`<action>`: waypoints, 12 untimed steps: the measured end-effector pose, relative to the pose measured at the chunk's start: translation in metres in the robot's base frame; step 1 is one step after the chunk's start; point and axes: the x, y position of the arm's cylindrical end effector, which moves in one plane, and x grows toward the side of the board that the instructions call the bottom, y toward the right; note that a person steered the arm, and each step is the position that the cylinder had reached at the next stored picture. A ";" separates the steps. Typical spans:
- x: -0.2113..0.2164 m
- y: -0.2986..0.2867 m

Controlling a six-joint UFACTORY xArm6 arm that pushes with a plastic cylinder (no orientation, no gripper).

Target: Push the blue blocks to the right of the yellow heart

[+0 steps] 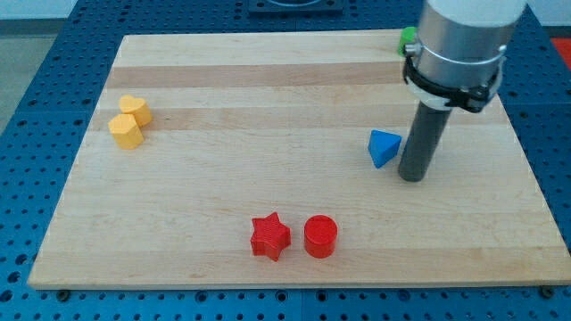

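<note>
Tip point(411, 177) of my rod is down on the board point(268, 98), just right of the blue triangular block point(384, 147); contact unclear. No claw, nothing grasped. Yellow heart point(135, 109) sits far at the view's left, touching another yellow block point(126, 131). Red star point(269, 237) and red cylinder point(320, 236) near bottom; green block point(408, 37) behind arm.

The arm's grey housing point(464, 40) ran off the view's top edge, so its upper part was cut away. It hid part of a green block point(408, 37) at the board's far edge — the rest showed, too little to give its shape. The rod stood just right of the blue triangular block point(384, 147) — whether my tip point(411, 178) touched it could not be told.
</note>
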 end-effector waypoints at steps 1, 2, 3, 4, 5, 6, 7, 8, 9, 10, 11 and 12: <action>-0.006 0.032; -0.023 0.067; -0.038 0.078; -0.041 0.075; -0.047 0.067; -0.049 0.058; -0.049 0.048; -0.049 0.036; -0.049 0.023; -0.047 0.013; -0.040 0.009; -0.036 -0.002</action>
